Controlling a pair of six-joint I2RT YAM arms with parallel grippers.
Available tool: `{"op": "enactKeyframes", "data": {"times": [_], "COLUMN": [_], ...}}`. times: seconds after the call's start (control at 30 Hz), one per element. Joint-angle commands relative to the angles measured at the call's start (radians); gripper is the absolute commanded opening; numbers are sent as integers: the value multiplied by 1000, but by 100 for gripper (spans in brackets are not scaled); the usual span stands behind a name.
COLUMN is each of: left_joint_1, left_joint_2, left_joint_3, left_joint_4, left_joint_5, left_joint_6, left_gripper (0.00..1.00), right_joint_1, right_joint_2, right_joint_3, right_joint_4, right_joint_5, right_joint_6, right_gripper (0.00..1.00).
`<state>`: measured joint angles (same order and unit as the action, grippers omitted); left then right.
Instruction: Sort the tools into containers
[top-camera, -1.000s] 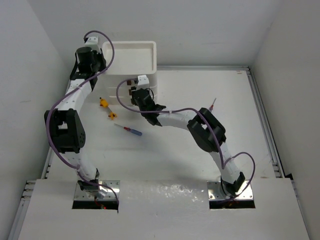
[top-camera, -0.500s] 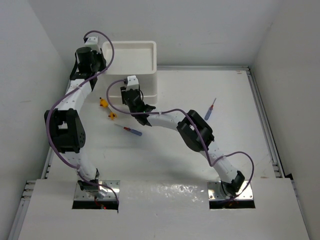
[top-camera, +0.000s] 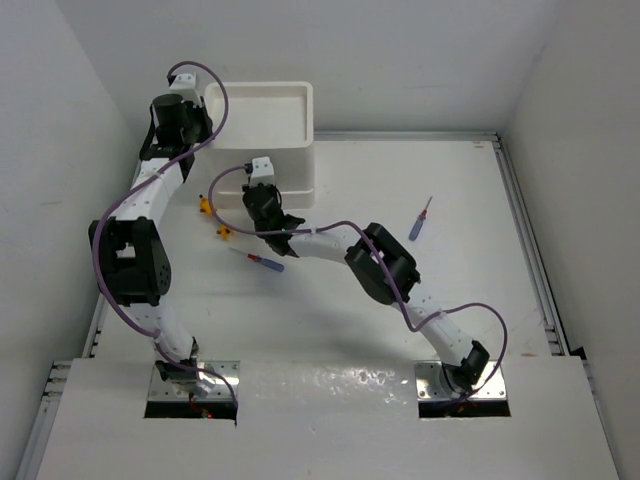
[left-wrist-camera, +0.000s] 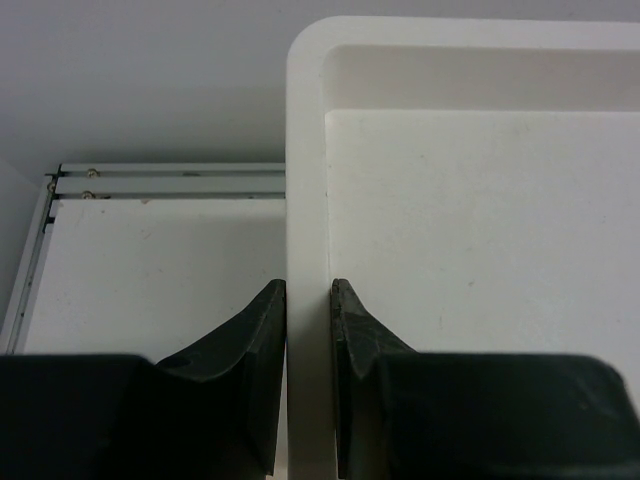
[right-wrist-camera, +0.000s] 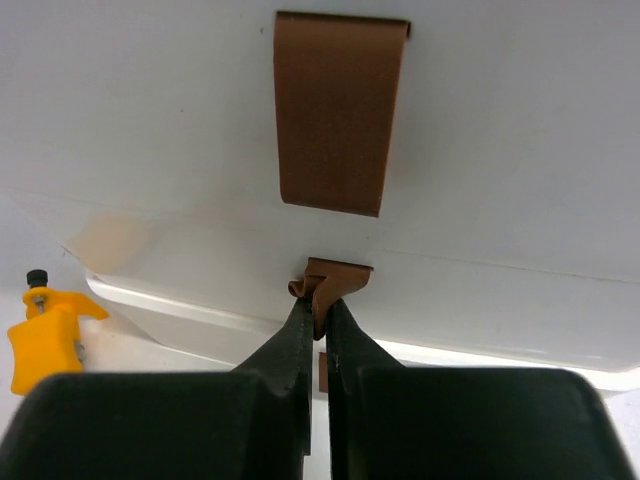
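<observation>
The far-left white plastic drawer unit (top-camera: 292, 172) was clamped at its rim by the left gripper (left-wrist-camera: 308, 292), one small brown handle (right-wrist-camera: 336, 272) pinched by the right gripper (right-wrist-camera: 318, 306); a yellow-orange clamp (right-wrist-camera: 45, 335) beside it was seen only in part.

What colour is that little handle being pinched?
Brown; the handle shows best in the right wrist view.

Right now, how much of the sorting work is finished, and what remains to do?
Done: nothing visible; the tray top holds no tool. In hand: the left pincer clamps the white box by its rim, and the right pincer is shut on a brown drawer handle. Left: the yellow-orange tool, a blue-and-red screwdriver and a second blue-and-red screwdriver lie on the table.
</observation>
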<state>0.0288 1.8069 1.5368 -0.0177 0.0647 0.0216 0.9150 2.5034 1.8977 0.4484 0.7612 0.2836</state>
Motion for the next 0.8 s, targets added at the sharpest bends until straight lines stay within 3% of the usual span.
{"op": "enactKeyframes", "data": {"times": [0.0,0.2,0.53,0.77], "left_joint_1": [-4,-4,-4,-4], "left_joint_2": [26,32,31,29], "left_joint_3": [-37,-33,-32,-30], "left_joint_4": [-87,-85,-74,-76], "left_joint_5": [98,78,34,29], "left_joint_6": [0,-9,-43,-48], "left_gripper": [0,0,0,0], "right_joint_1": [-41,-39,39,59], "right_joint_2": [-32,-112,-317,-363], "right_joint_3": [3,-147,-558,-609], "right_joint_4": [153,196,476,477], "right_joint_5": [73,-12,-86,-126], "right_joint_6": [-8,-3,-17,-6], "right_gripper": [0,0,0,0]}}
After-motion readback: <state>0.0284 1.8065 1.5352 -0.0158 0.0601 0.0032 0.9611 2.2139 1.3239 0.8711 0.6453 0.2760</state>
